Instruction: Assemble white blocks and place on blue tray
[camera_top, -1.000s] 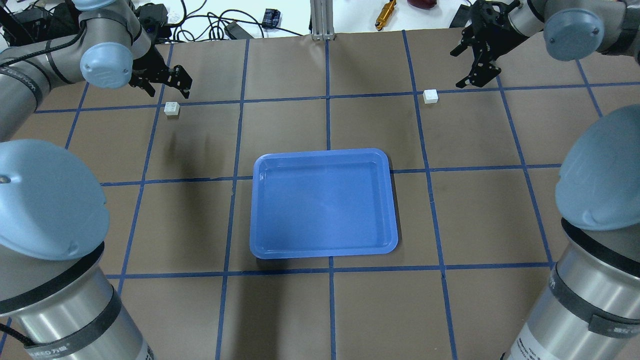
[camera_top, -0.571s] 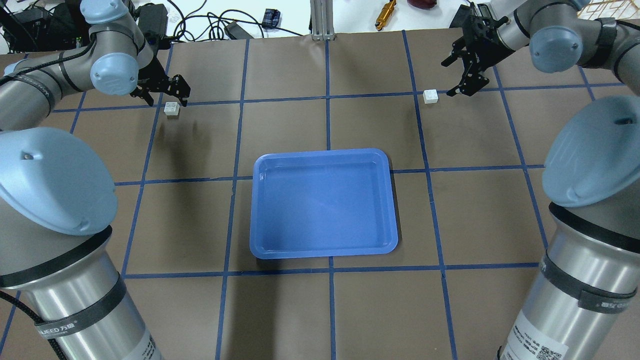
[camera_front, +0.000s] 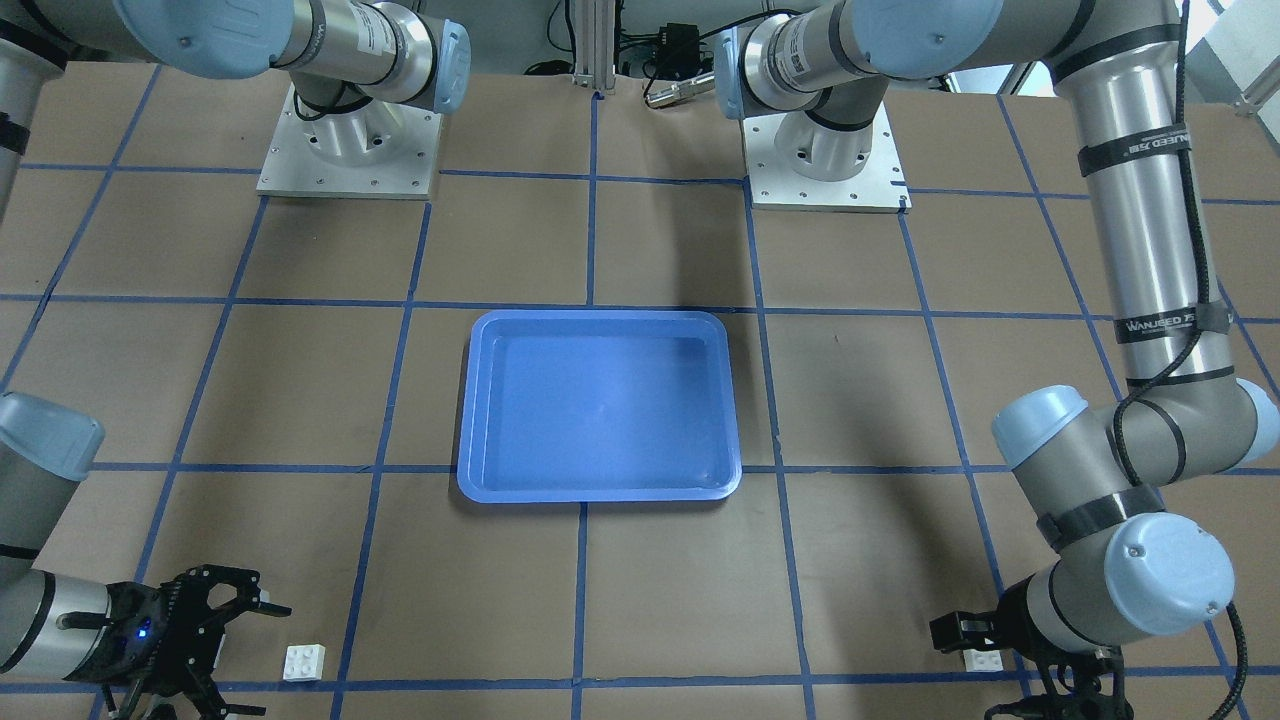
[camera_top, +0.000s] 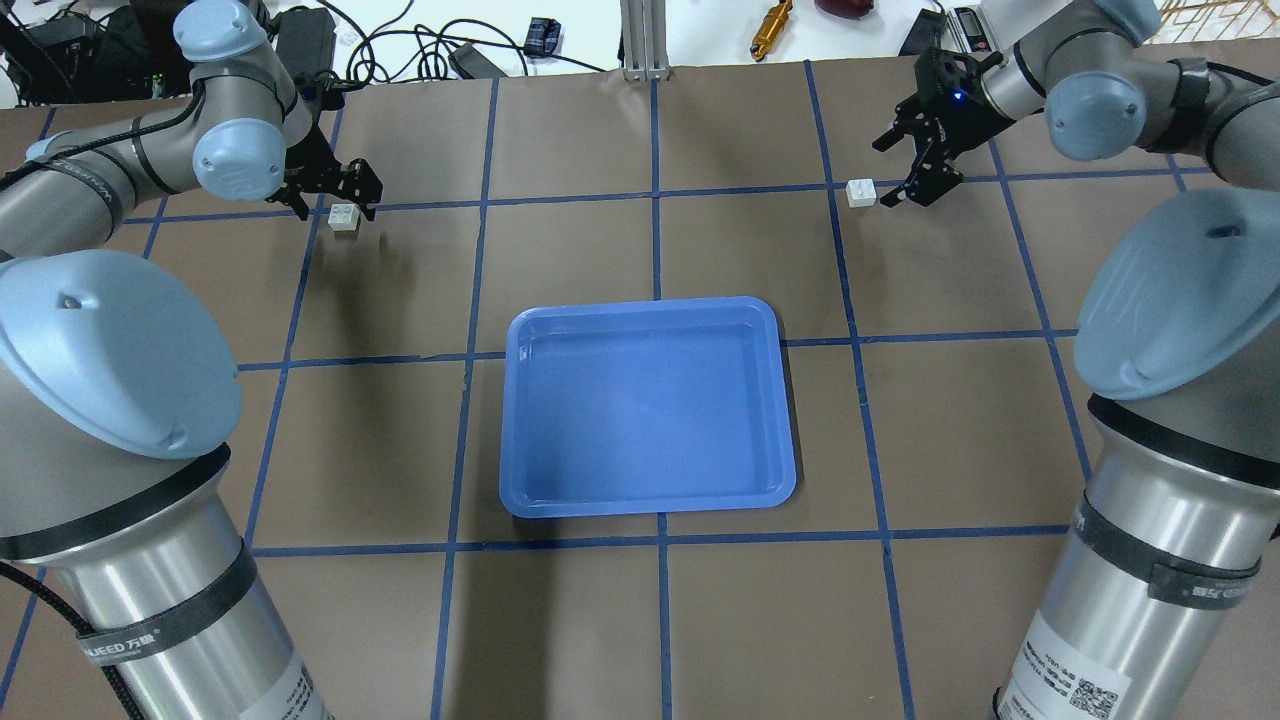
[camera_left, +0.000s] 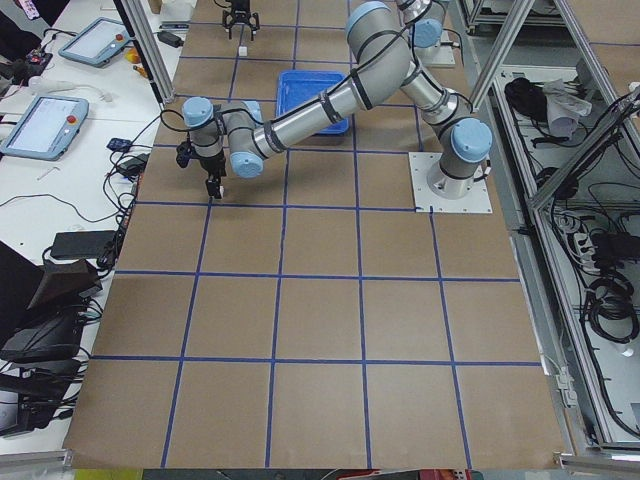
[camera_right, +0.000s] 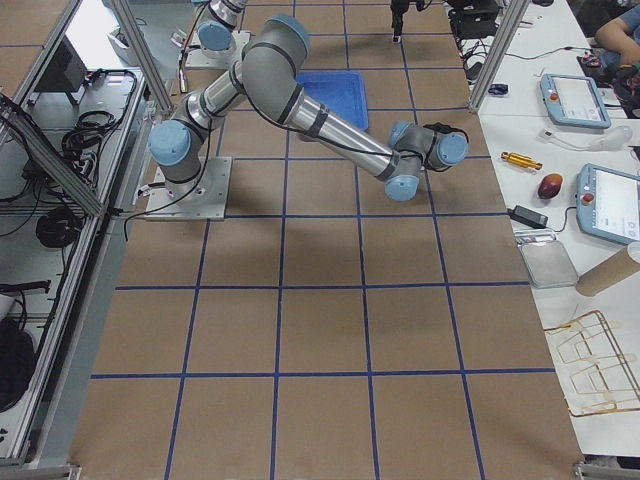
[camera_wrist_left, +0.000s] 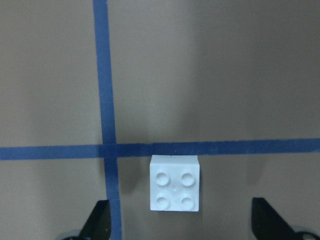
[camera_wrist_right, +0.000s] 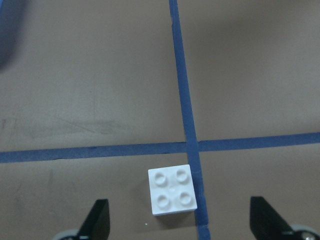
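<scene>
**— What's changed on your side in the last second?**

— On the overhead feed, at the upper left, I see the left gripper (camera_top: 336, 198) closer in than it was. It now hangs right over the left white block (camera_top: 344, 217). Its jaws are spread wide and hold nothing. On my left wrist feed the block sits between the two fingertips (camera_wrist_left: 100, 225) and touches neither.

**— Did that block shift?**

— No. It lies on the table (camera_top: 560, 250) by the same tape crossing (camera_wrist_left: 109, 151). The blue tray (camera_top: 648, 304) in the middle of the frame hasn't moved either, and it is well apart from both blocks.

**— And on the right?**

— At the upper right, the right white block (camera_top: 860, 192) has stayed put. The right gripper (camera_top: 893, 172) has swung in toward it from the frame's right, and one fingertip is now just beside the block. The jaws are wide apart with nothing gripped. My right wrist feed shows the block between the fingers, untouched.
</scene>
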